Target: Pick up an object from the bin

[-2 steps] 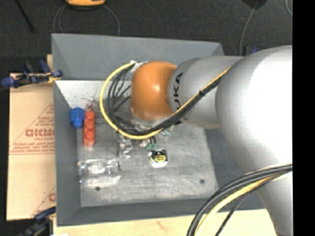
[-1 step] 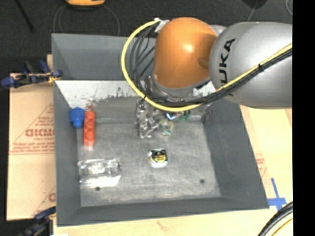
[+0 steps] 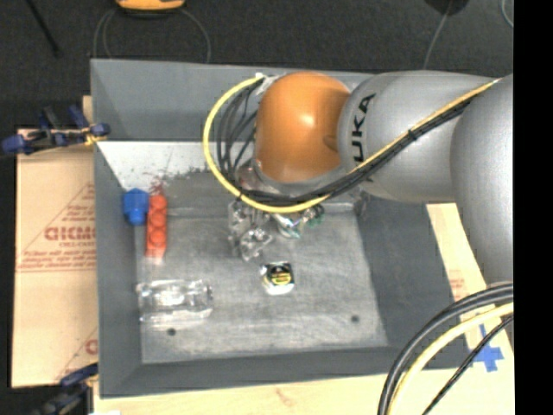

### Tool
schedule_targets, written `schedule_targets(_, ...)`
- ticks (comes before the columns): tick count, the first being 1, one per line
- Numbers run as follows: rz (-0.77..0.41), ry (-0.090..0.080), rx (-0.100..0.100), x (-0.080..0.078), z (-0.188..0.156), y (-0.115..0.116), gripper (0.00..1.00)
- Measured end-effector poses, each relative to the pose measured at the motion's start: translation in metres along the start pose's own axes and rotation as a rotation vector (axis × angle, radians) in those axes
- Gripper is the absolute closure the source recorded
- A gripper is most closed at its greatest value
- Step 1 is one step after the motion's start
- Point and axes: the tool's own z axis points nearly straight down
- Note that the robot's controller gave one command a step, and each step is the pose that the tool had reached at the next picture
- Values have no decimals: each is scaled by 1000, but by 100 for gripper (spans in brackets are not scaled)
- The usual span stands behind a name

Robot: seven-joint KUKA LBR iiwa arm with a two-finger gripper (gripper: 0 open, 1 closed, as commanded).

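The bin sits under the arm; its fingers hang mid-bin, and I cannot tell their spread; the likeliest pick, a small black-and-yellow tape measure, lies just beside them; centre over it, then descend straight.

Light comes from overhead, leaving the floor of the grey bin bright against the dark surround. A soft sheen sits on the orange wrist cover (fainter on the silver arm), small glints mark the clear plastic piece, and a dim shadow lies beneath the cover.
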Motion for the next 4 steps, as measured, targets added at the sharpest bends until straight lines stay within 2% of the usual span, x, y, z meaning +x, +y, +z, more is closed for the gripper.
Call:
schedule_targets(1, 106, -6, 2, 49, -54, 6, 100)
schedule_targets(2, -108, -9, 5, 47, -112, 11, 100)
schedule_targets(3, -183, -5, 0, 61, -10, 28, 100)
schedule_targets(4, -233, -12, 9, 47, -171, 8, 100)
